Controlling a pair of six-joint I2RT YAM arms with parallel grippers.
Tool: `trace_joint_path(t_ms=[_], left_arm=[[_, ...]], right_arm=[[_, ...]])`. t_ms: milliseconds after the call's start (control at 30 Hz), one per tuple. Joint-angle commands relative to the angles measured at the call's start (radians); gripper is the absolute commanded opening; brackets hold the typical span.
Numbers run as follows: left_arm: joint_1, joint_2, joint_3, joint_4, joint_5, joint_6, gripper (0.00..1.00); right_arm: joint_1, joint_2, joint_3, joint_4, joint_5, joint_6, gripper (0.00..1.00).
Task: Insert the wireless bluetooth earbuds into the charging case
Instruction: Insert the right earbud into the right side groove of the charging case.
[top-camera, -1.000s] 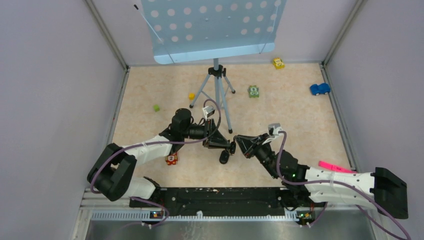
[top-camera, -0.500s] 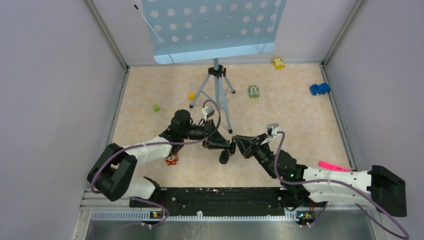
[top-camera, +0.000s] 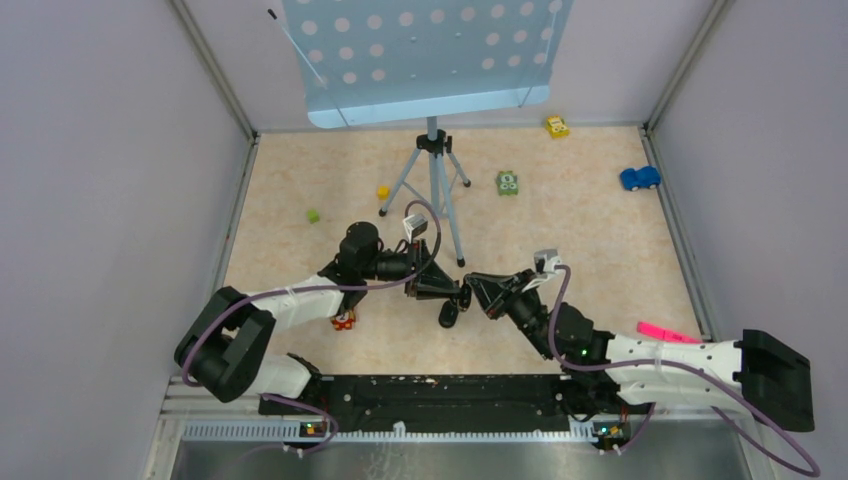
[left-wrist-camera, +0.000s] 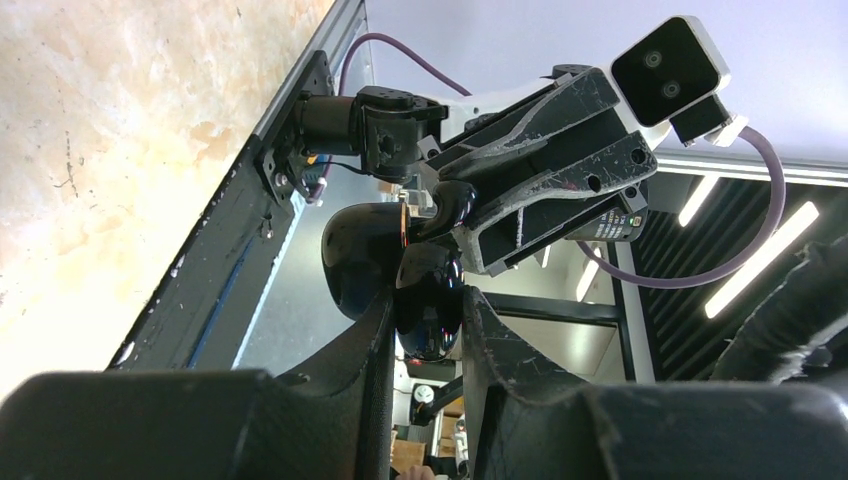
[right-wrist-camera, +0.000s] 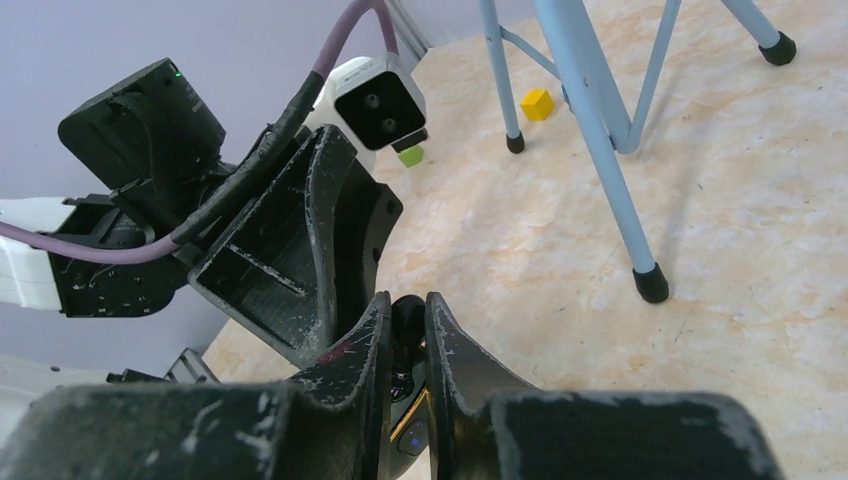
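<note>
Case (left-wrist-camera: 428, 318), lid seemingly open, sits pinched mid-air in my L claw (left-wrist-camera: 428, 298), earbud (right-wrist-camera: 408, 320) nipped in my R claw (right-wrist-camera: 406, 302), which crept closer this last sec, grips unchanged, so seating's prob next.

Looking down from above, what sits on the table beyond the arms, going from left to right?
Green cube → yellow cube → tripod → green toy → yellow toy → blue car.
</note>
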Motion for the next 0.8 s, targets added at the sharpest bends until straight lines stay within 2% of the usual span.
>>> trace_joint_path(t_ms=[0, 533, 767], left_arm=[[-0.001, 0.001, -0.014, 0.130, 0.012, -0.058, 0.00], [0.010, 0.006, -0.071, 0.224, -0.045, -0.143, 0.00], [0.014, -0.001, -0.072, 0.217, -0.054, -0.140, 0.00]], right_arm=[[0.022, 0.001, -0.022, 0.034, 0.022, -0.014, 0.00], [0.050, -0.006, -0.027, 0.009, 0.040, -0.032, 0.00], [0.072, -0.004, -0.024, -0.022, 0.054, -0.034, 0.00]])
